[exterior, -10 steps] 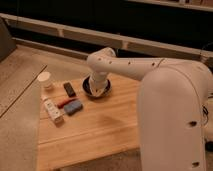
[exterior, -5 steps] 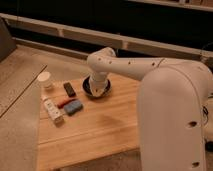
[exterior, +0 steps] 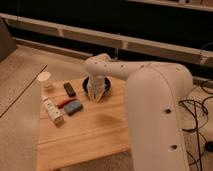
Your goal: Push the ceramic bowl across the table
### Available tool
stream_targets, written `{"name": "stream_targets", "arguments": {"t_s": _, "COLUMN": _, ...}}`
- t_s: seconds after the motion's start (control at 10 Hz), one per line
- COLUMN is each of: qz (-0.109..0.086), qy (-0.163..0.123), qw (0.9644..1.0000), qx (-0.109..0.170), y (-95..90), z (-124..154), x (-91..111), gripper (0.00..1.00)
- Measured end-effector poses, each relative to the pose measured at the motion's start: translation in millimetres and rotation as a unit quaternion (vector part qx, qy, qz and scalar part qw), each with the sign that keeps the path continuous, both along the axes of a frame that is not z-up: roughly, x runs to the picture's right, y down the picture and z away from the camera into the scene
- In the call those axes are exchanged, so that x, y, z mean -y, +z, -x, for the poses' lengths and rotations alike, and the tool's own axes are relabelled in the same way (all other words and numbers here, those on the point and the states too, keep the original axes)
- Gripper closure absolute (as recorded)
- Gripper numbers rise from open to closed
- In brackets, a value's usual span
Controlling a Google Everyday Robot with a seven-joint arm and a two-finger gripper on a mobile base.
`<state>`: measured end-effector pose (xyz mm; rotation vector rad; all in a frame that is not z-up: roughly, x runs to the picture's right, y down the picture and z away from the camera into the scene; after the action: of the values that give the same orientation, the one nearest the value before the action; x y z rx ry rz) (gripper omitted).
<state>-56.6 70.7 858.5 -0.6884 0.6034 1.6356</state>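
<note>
Claw [exterior: 96, 93] is low at the ceramic bowl [exterior: 108, 86], over its near rim. It's closed, but can't tell if it touches the bowl. White arm [exterior: 150, 105] fills the near right, over the worktop [exterior: 90, 135]. Clock positions from worktop centre:
- White carton [exterior: 53, 111] at 9 o'clock.
- Blue-grey block [exterior: 74, 107] just beside it.
- Small red item [exterior: 64, 102] touching the block's far side.
- Black bar [exterior: 69, 89] at 10 o'clock.
- Bowl at 12 o'clock, by the far edge.
- White paper cup [exterior: 45, 80] on the far-left corner.

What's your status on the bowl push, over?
Gripper down at the ceramic bowl, near the table far edge. Blue-grey block and black bar lie image-left of bowl.
</note>
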Motion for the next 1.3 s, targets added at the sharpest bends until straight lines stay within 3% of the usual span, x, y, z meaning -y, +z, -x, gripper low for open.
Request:
{"name": "stream_targets", "arguments": {"t_s": 0.2, "qz": 0.037, "qy": -0.002, "qw": 0.9985, "qx": -0.041, "y": 19.2, "z": -16, "x": -4, "gripper": 1.0}}
{"name": "stream_targets", "arguments": {"t_s": 0.4, "qz": 0.084, "qy": -0.003, "qw": 0.9926, "qx": -0.088, "y": 43.5, "z": -32, "x": -8, "gripper": 1.0}}
{"name": "stream_targets", "arguments": {"t_s": 0.6, "qz": 0.1, "qy": -0.01, "qw": 0.9888, "qx": -0.111, "y": 61.7, "z": -38, "x": -6, "gripper": 1.0}}
{"name": "stream_targets", "arguments": {"t_s": 0.7, "qz": 0.091, "qy": -0.023, "qw": 0.9888, "qx": -0.116, "y": 73.9, "z": -40, "x": 1, "gripper": 1.0}}
{"name": "stream_targets", "arguments": {"t_s": 0.9, "qz": 0.042, "qy": -0.061, "qw": 0.9916, "qx": -0.106, "y": 98.5, "z": -30, "x": 24, "gripper": 1.0}}
{"name": "stream_targets", "arguments": {"t_s": 1.0, "qz": -0.012, "qy": -0.091, "qw": 0.9924, "qx": -0.082, "y": 114.4, "z": -19, "x": 46, "gripper": 1.0}}
{"name": "stream_targets", "arguments": {"t_s": 1.1, "qz": -0.055, "qy": -0.111, "qw": 0.9907, "qx": -0.058, "y": 122.2, "z": -8, "x": 63, "gripper": 1.0}}
{"name": "stream_targets", "arguments": {"t_s": 1.2, "qz": -0.093, "qy": -0.13, "qw": 0.9866, "qx": -0.029, "y": 126.2, "z": 6, "x": 76, "gripper": 1.0}}
{"name": "stream_targets", "arguments": {"t_s": 1.3, "qz": -0.149, "qy": -0.152, "qw": 0.9769, "qx": 0.016, "y": 126.1, "z": 28, "x": 93, "gripper": 1.0}}
